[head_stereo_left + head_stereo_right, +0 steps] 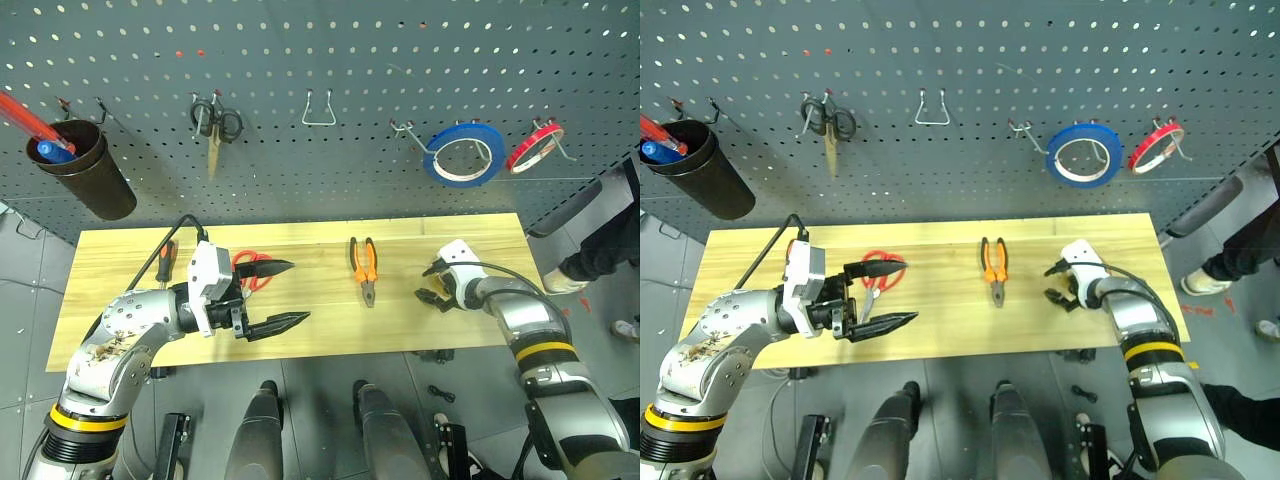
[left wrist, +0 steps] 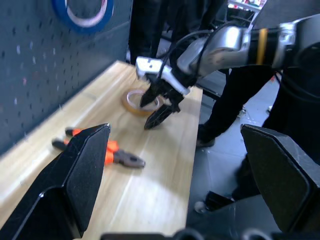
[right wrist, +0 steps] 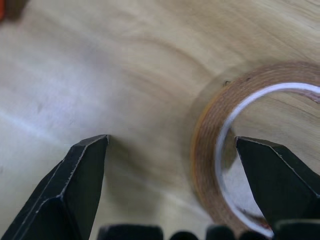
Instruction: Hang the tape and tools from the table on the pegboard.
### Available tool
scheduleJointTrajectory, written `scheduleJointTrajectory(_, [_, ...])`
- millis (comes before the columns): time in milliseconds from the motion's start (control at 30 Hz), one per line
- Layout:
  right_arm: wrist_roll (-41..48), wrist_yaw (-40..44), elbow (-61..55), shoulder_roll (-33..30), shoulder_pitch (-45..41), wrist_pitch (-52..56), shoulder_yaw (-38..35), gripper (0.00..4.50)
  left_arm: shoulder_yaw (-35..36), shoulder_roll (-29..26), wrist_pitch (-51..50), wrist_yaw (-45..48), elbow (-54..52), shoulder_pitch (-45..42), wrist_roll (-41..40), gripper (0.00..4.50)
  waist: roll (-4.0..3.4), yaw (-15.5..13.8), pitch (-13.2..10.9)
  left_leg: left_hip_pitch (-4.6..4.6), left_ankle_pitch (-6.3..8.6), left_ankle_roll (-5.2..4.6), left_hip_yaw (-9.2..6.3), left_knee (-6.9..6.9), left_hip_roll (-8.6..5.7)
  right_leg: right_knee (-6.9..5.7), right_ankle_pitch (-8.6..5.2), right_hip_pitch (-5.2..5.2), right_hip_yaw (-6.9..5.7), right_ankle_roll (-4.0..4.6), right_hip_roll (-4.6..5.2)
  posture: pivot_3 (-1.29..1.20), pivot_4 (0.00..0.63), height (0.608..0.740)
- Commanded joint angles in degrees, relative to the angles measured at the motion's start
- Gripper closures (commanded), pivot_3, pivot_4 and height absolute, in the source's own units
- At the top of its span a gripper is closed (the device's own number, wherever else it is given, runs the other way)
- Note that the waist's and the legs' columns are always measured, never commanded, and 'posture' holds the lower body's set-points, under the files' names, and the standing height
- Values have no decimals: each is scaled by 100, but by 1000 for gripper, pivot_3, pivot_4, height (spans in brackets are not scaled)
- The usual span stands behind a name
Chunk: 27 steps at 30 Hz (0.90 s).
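Nearest me, my left gripper (image 1: 275, 296) hovers over the near-left of the table (image 1: 300, 345), its black pointed fingers spread wide apart and holding nothing. The table is pale yellowish wood planking with visible grain. My right gripper (image 1: 434, 281) sits at the right end, fingers apart, one on each side of the wall of the tape (image 3: 215, 150), a thin tan ring lying flat. Mid-table lie the orange-and-black pliers (image 1: 364, 268), the red-handled scissors (image 1: 252, 270) and, far left, the screwdriver (image 1: 165, 262). Beyond, the dark grey perforated pegboard (image 1: 350, 60) carries a blue roll (image 1: 463, 153), a thin red roll (image 1: 533, 146), black scissors (image 1: 216, 125) and a brown cup (image 1: 85, 167).
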State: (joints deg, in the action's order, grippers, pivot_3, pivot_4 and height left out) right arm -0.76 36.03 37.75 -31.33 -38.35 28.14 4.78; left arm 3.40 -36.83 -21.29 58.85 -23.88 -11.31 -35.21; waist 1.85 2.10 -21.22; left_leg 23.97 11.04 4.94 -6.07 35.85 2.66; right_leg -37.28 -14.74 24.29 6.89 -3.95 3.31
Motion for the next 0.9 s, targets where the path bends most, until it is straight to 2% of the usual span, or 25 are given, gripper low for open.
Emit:
scheduleJointTrajectory(33, [40, -50, 378, -11, -65, -39, -167, 0, 150, 21, 65, -114, -335, 69, -153, 45, 1, -2, -5, 0, 0, 0, 0, 0, 0, 0, 0, 0, 0, 0, 0, 93, 409, 740])
scheduleJointTrajectory(167, [58, -30, 517, 0, -66, -15, -230, 1123, 154, 4, 25, -169, -386, 99, -224, 0, 2, 0, -6, 0, 0, 0, 0, 1, 0, 0, 1, 0, 0, -1, 0, 86, 419, 740])
scheduleJointTrajectory(333, [18, -43, 517, -16, 31, -92, -233, 2915, 129, 5, 27, -182, -433, 113, -266, 0, 3, 1, -8, 0, 0, 0, 0, 1, 0, 0, 1, -1, 0, -1, -1, 92, 411, 740])
scheduleJointTrajectory(467, [2, -25, 387, -32, 128, -197, -245, 4175, 151, 58, -199, -417, -446, 55, -410, 0, 4, 0, -8, -1, 0, 0, -1, 1, 0, 1, 1, -1, 0, -1, -1, 92, 408, 740])
scheduleJointTrajectory(567, [-9, 27, -265, -63, 411, -188, -199, 4258, 147, 77, -301, -586, -617, 121, -507, 0, 4, 0, -8, 0, 0, 0, -2, 1, 0, 1, 1, -1, 0, -2, -1, 85, 403, 740])
scheduleJointTrajectory(767, [-467, -35, -3432, -498, 1717, -187, 130, 4258, 301, 53, -555, -961, -893, 340, -720, 0, -17, -9, -21, 27, 1, -1, -3, 1, -2, 4, -1, 22, -1, -5, 2, 82, 404, 740])
scheduleJointTrajectory(900, [-729, -304, -5470, -637, 2563, -122, -10, 4258, 525, 56, -969, -1390, -959, 211, -1120, 0, -22, -10, -25, 27, 1, -1, -4, 4, -4, -3, -5, 25, 0, -17, 3, 76, 385, 740])
